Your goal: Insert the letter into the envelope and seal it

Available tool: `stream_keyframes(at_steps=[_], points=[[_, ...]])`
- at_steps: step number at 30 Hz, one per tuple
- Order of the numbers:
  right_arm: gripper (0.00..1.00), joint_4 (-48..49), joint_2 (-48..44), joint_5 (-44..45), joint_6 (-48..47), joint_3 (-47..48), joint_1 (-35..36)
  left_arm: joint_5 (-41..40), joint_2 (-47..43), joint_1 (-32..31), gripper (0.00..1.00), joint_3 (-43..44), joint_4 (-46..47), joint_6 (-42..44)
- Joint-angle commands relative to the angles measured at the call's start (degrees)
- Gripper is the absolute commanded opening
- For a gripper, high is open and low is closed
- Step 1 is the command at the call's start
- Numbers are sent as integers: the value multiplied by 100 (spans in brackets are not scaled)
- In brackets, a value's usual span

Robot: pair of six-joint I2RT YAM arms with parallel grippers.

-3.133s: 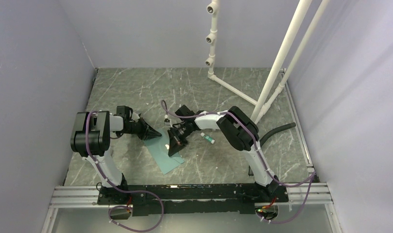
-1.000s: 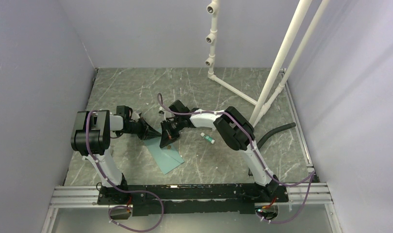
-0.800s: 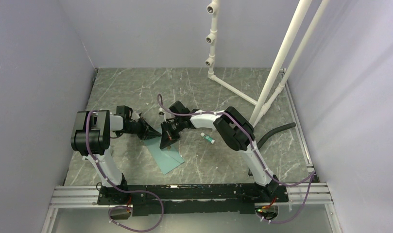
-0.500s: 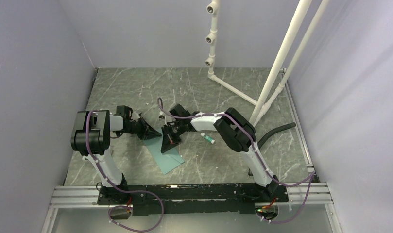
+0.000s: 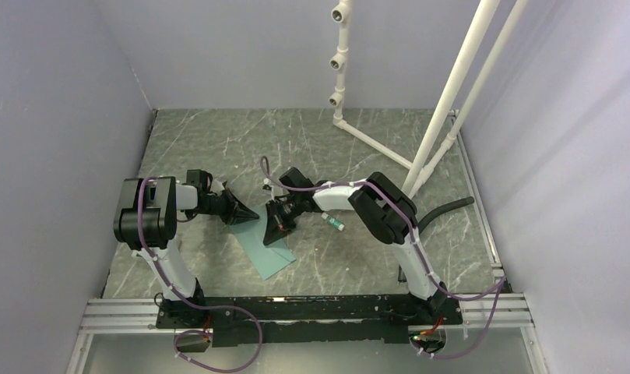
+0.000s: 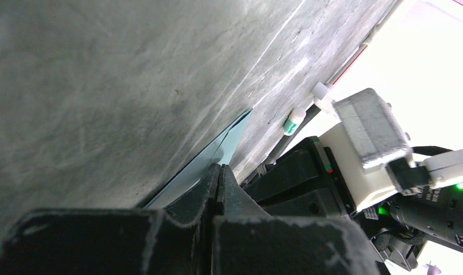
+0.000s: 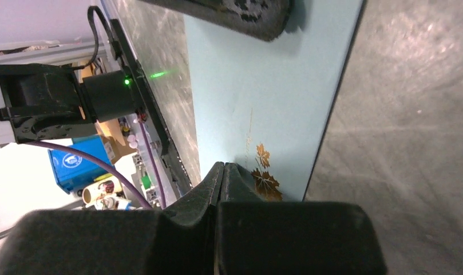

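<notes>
Surroundings: grey marbled table (image 5: 218, 140). White plastic pipe stand with elbow fittings (image 5: 339, 58) at the far side, and two slanted white poles (image 5: 452, 101) run down to the far right. Black hose (image 5: 444, 210) lies at the right, well apart from the work. Small green-and-white tube (image 5: 334, 222) lies just right of the right arm's wrist; it also shows in the left wrist view (image 6: 291, 123).

In the way: the right arm (image 6: 355, 137) fills the right half of the left wrist view. A black rough-surfaced part (image 7: 240, 14) overlaps the top end of the paper in the right wrist view; can't tell what it belongs to.

Flat teal paper envelope (image 5: 271, 257) lies on the table between the two arms, turned diagonally, with one corner toward the base rail (image 5: 319, 308).

Left gripper (image 5: 253, 216): fingers pressed together (image 6: 219, 172), tip at the envelope's far-left corner. Can't tell if paper is pinched between them.

Right gripper (image 5: 274, 240): fingers clenched together (image 7: 224, 167), tip down on the envelope's face.

Envelope look: plain teal sheet (image 7: 263, 86) with a straight edge against the table. Gold leaf mark (image 7: 263, 172) sits just beside the right fingertips. From the left wrist it shows only as a thin teal sliver (image 6: 220, 150).
</notes>
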Motion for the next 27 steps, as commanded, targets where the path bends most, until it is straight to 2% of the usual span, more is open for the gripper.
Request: stream_keyframes(at_steps=[1,8,14,21,27], points=[[0,472,-352,158,121,165,-57,-611,200,-10,2,-84,-426,146],[0,7,283,470,166,861,-48,-606,220,-7,2,-73,-423,172],[0,-504,367,482,-227,794,-44,-607,209,-6,3,-66,-445,190],[0,-916,14,367,-871,8,-57,-624,239,-6,2,83,-542,197],[0,-995,-422,560,-1054,-772,-134,-662,280,-6,2,273,-677,258]])
